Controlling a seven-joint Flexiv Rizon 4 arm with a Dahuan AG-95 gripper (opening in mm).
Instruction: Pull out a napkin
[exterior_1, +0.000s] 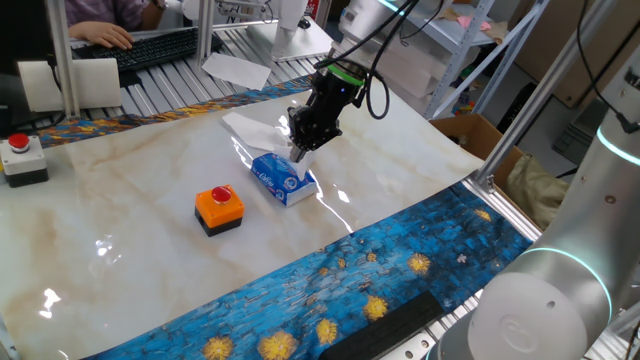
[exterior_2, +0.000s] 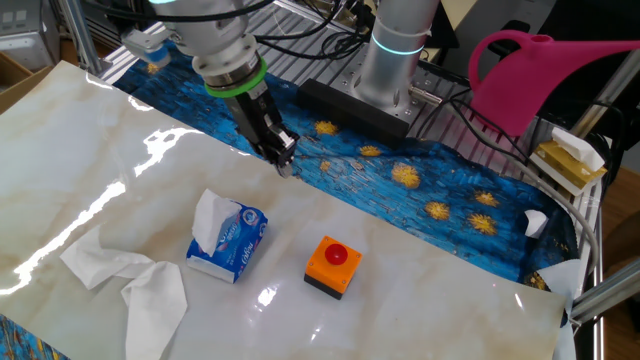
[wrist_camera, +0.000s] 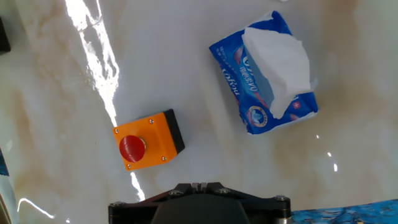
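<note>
- My pincer (exterior_2: 281, 152) hangs in the air above the table, upper centre of the other fixed view, holding nothing and touching nothing that I can see.
- Whether its fingers are parted or together I cannot tell: they look close together in the other fixed view, and in the hand view only the dark base of my hand shows at the bottom edge.
- In one fixed view my pincer (exterior_1: 303, 137) sits just above the blue carton (exterior_1: 284, 177), near the frame's middle.
- The carton (wrist_camera: 263, 73) carries white print on blue; the letters are too blurred for me to read, and a round red-and-white mark shows near its lower end in the hand view.
- The napkin (wrist_camera: 281, 66) is plain white, soft and crumpled, poking up out of the carton's top opening, upper right of the hand view.
- In the other fixed view the napkin (exterior_2: 212, 220) stands up from the left end of the carton (exterior_2: 233, 243), left of centre.
- Two loose white tissues (exterior_2: 130, 275) lie crumpled on the marble tabletop (exterior_2: 420, 300) at lower left of that view.
- An orange box with a red button (wrist_camera: 148, 140) sits apart from the carton, lower left of centre in the hand view.
</note>
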